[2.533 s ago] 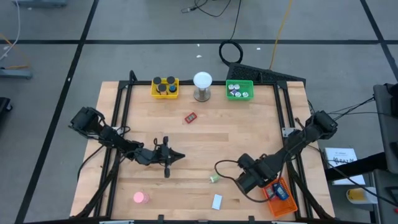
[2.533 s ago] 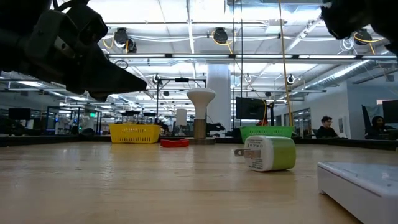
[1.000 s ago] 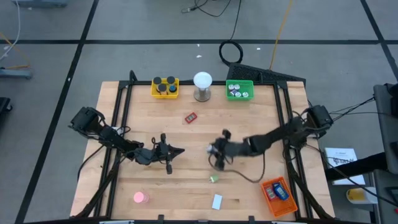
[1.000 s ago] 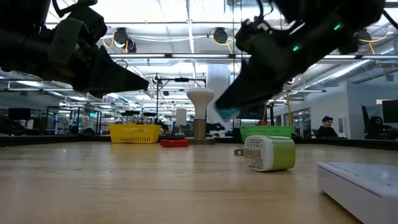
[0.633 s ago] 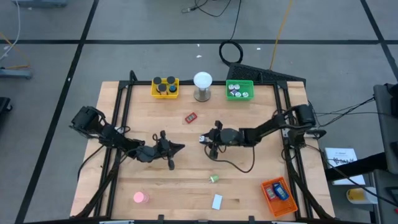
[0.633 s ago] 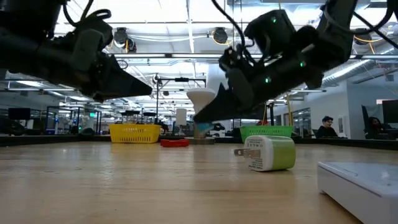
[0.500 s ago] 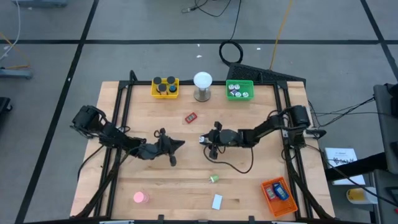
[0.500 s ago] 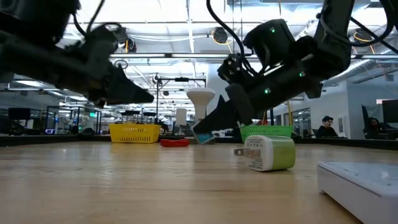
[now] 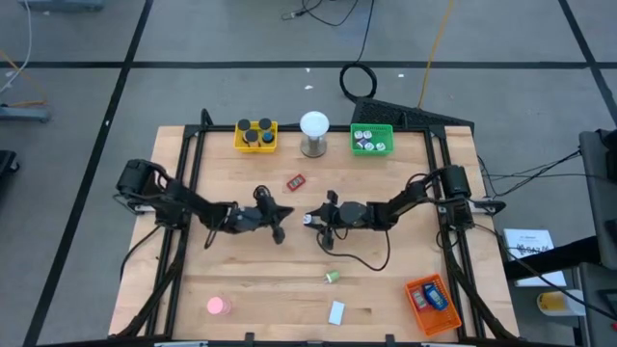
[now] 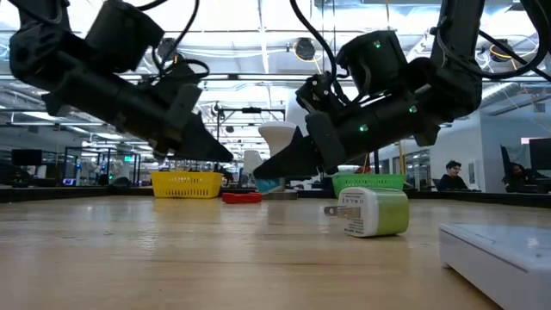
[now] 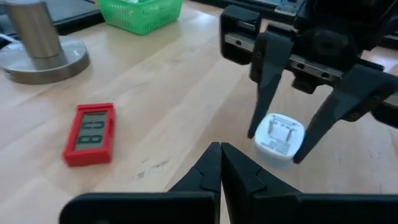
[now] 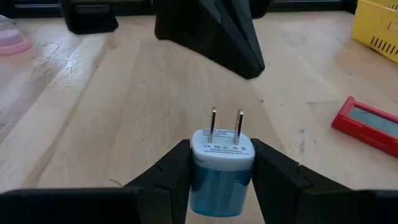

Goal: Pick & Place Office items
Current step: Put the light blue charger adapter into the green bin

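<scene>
We see a small white-and-blue plug adapter with two metal prongs (image 12: 220, 163) pinched between the fingers of the right gripper (image 9: 311, 219), above the middle of the wooden table (image 9: 386, 289). Facing it, tip to tip, the left gripper (image 9: 282, 214) hangs just beside, its fingers pressed together on nothing. A flat red rectangular block (image 9: 295, 181) lies near both, toward the yellow basket (image 9: 255, 136), the white ball on a metal stand (image 9: 313, 132) and the green basket (image 9: 371, 141). Nearer the front edge sit a green-and-white plug adapter (image 10: 372, 213), a pink disc (image 9: 216, 306) and a flat white block (image 9: 335, 312).
</scene>
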Controlling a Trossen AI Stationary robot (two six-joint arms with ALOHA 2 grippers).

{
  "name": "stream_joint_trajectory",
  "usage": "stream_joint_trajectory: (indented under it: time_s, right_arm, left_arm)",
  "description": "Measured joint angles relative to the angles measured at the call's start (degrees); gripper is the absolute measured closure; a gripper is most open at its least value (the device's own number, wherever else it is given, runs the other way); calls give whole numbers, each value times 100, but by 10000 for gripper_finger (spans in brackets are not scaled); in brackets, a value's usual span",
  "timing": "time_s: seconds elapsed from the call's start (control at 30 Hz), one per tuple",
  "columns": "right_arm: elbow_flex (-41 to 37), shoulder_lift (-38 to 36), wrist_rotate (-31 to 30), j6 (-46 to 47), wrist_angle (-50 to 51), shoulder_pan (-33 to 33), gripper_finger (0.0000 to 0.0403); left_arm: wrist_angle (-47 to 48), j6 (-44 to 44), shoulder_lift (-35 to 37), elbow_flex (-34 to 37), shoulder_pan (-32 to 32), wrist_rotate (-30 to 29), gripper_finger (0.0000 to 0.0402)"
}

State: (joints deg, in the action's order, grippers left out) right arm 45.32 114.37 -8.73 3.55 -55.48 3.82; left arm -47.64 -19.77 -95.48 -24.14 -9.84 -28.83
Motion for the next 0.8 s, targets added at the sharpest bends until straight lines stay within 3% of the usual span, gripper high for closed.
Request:
stream_joint_trajectory:
  time_s: [0.43,0.63,0.8]
  right_arm:
    - [0,55,-15,-86,68,-75,275]
    - [24,385,-1,-127,-278,-75,270]
    - [39,405,-8,-52,-302,-71,235]
  left_arm:
    - [31,273,-1160,-844,13,247,399]
    - [189,273,-1239,-912,38,315,393]
    - [31,276,-1234,-931,45,349,398]
